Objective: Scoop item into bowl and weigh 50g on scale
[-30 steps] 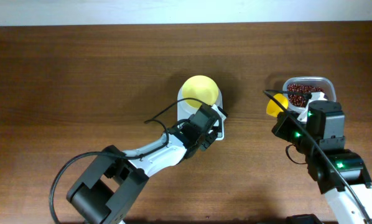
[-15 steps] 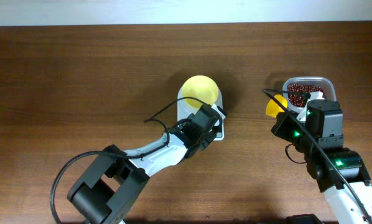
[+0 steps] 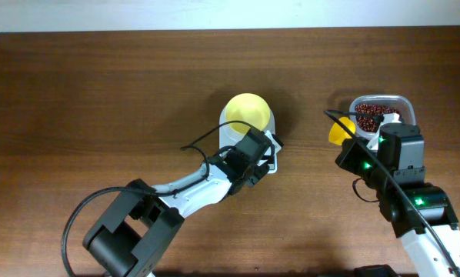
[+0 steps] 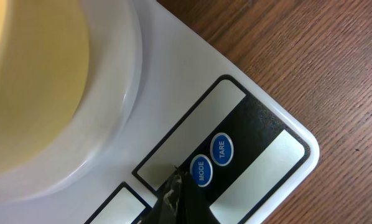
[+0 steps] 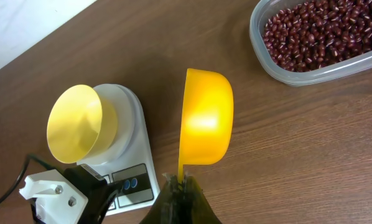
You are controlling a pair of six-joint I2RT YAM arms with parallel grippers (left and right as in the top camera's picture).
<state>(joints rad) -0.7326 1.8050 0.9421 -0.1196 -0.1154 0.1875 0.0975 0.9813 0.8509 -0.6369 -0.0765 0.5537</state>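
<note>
Right gripper [image 5: 181, 184] is clamped on the thin handle of the orange-yellow scoop [image 5: 206, 118], which I'm holding tilted above the table [image 3: 99, 100], between the scale [image 4: 167, 81] and the clear tub [image 5: 298, 74]. Left gripper [image 4: 173, 194] shows in its own camera as one dark tip, fingers pressed together and holding nothing, sitting at the scale's button panel and touching just beside the blue MODE button [image 4: 201, 170].

From above, the wooden table fills my view. The white scale stands about midway between the left and right edges, nearer the far edge than the near one. The pale yellow bowl [image 3: 246, 110] rests on the scale's round platform, on the far side of the button panel. The tub sits toward the far right corner, well apart from the scale, and the dark red-brown beans [image 5: 316, 31] lie inside it. Next to MODE is the blue TARE button [image 4: 221, 149].
</note>
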